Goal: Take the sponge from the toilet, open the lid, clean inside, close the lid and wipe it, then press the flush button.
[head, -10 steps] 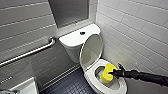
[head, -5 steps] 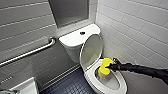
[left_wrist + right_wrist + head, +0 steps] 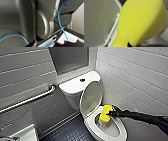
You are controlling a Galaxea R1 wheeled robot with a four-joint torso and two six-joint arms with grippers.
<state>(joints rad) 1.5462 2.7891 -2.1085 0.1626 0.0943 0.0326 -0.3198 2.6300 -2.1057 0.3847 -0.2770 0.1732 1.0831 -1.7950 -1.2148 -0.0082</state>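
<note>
The task is about in its middle part, as I judge it. The sponge (image 3: pixel 105 114) is off the toilet (image 3: pixel 72 88) and in the right gripper (image 3: pixel 111 113), whose jaws are closed on the middle of it. The lid (image 3: pixel 92 98) stands open, raised up and leaning back toward the tank. So picking up and opening are done, and the step in hand seems to be the cleaning inside.

The sponge hangs at the back part of the bowl opening, just below the lower edge of the raised lid and inside the ring of the seat (image 3: pixel 120 132). I cannot tell if it touches the ceramic or is only a little above it.

What is left: to finish the inside, to close the lid, to wipe its top, and to press the flush button (image 3: pixel 82 80), which sits dark and round in the middle of the tank top, well apart from the gripper.

The sponge is bright yellow, thick and with rounded edges, and in the right wrist view it (image 3: pixel 142 22) narrows where it is pinched. This makes me think it is soft and gives way easily under pressure.

The left gripper is open.
</note>
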